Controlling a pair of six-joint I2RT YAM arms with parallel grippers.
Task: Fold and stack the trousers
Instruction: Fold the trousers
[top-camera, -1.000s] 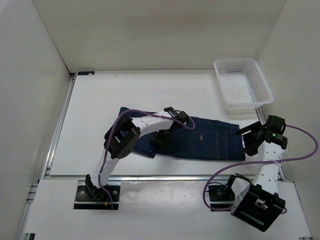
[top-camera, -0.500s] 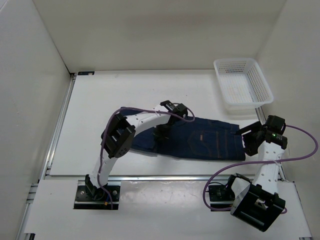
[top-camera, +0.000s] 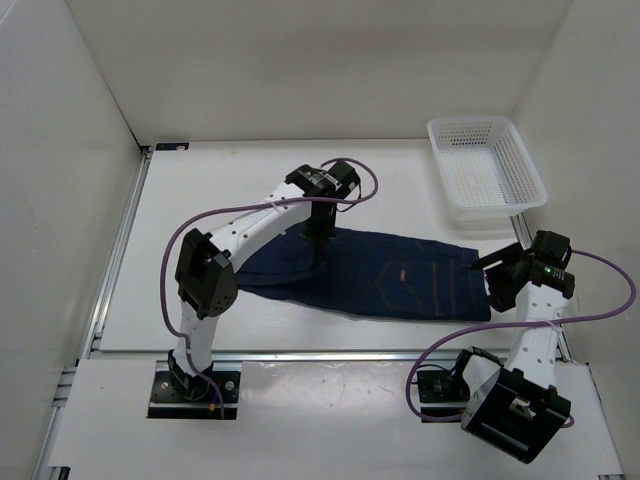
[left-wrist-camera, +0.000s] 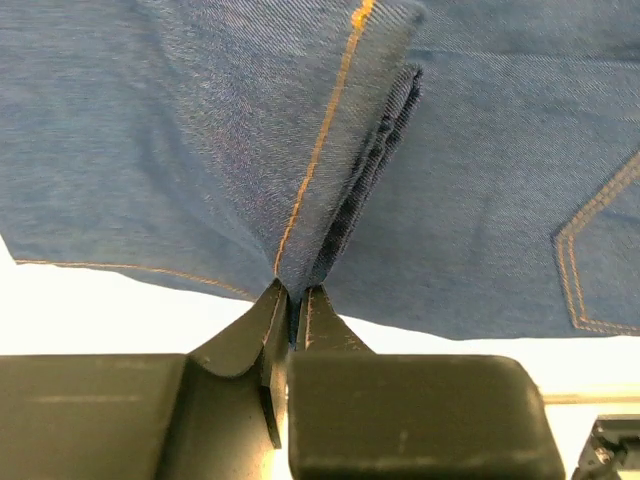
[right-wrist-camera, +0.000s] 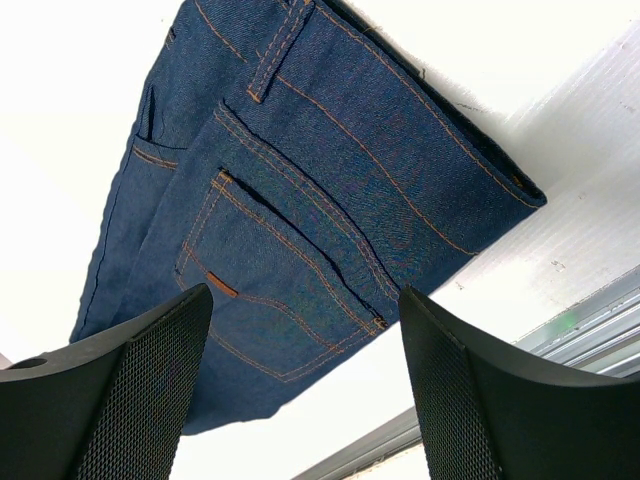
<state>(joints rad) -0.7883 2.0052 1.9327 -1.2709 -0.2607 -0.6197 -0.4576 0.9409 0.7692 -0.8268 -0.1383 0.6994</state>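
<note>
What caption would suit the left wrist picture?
Left end effector pinching a seam fold of the dark blue trousers.

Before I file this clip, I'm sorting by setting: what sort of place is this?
Probably a robot lab cell: plain white walls, a left arm and right arm bolted to the table, with jeans laid out.

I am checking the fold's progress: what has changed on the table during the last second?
The left gripper closed on a fold of the trousers and moved toward the far side, lifting the cloth. The right gripper, open, and the basket stayed in place.
</note>
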